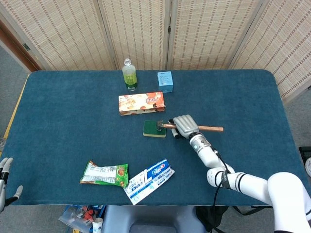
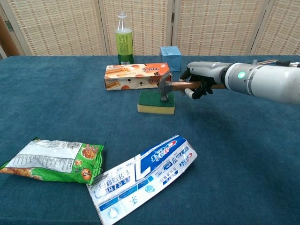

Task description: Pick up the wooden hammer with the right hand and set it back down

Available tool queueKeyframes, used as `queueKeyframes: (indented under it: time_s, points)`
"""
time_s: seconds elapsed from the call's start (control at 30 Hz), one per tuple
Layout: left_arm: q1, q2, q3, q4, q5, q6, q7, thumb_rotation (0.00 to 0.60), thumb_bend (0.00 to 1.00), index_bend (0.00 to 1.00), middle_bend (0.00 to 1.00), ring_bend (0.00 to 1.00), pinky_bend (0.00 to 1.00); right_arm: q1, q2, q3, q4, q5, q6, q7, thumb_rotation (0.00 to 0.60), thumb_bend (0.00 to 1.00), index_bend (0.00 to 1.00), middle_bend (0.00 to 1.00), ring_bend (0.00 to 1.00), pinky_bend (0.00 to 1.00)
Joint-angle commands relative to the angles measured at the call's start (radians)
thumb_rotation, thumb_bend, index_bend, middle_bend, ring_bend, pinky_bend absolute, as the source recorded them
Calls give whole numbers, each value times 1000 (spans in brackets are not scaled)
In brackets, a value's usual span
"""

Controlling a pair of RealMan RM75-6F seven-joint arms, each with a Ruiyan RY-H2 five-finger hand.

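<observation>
Hammer (image 1: 167, 125) held off the desk (image 1: 58, 111), handle roughly level, running 3–9 o'clock in the head view, metal head (image 2: 164, 88) at the 9 o'clock end. Right hand (image 2: 199, 79) wrapped around the handle near the head, fingers curled under it; bare wooden handle end sticks out past the hand toward 3 o'clock. Hammer head hangs over the right edge of the sponge (image 2: 156, 101); contact or a gap between them can't be told.

Sponge is green on top, yellow below, flat on the desk. At its 12 o'clock, just beside, a snack box (image 1: 141, 103) lying long side down. Further at 12 o'clock, near the desk's far edge, a green bottle (image 1: 129, 75) upright and a small blue box (image 1: 165, 81) at the bottle's 3 o'clock, slightly apart.

At the sponge's 6 o'clock, near the front edge, a toothpaste box (image 2: 143, 177) lying flat at an angle. At its 9 o'clock a green chip bag (image 2: 54, 161), corners touching or nearly so.

Left hand (image 1: 5, 177) at the lower left in the head view, off the desk, fingers apart, holding nothing.
</observation>
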Motion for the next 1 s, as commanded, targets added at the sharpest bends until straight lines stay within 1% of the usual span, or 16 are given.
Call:
queueKeyframes:
  time_s: [0.03,0.17,0.33,0.43,0.8,0.9,1.0]
  points:
    - [2,1,0,1,0,1,-3,600,295,13,38,54,0,-3,8,8,-12,-5,10,10,600,756,704,860,684,658]
    - [3,2,0,0,1,4,-3,600,295,13,38,54,0,-15,37,28,-60,-33,42,44,600,755,704,860,684,658]
    - [1,2,1,-6,8,4,3,600,295,12,38,54,0,-24,59,33,-87,-52,56,66,600,755,704,860,684,658]
    - [1,2,1,-6,7,3,5,600,295,12,38,54,0,-22,49,28,-72,-46,47,68,600,755,704,860,684,658]
    - [3,2,2,-4,-9,-10,7,600,295,11,38,54,0,10,-28,2,46,2,-26,43,600,755,704,860,684,658]
    - [4,1,2,-3,-9,-9,6,600,295,11,38,54,0,12,-31,5,50,5,-26,43,600,755,704,860,684,658]
    - [6,1,0,-1,-9,-4,2,600,295,10,38,54,0,2,-13,18,24,-13,0,64,600,756,704,860,684,658]
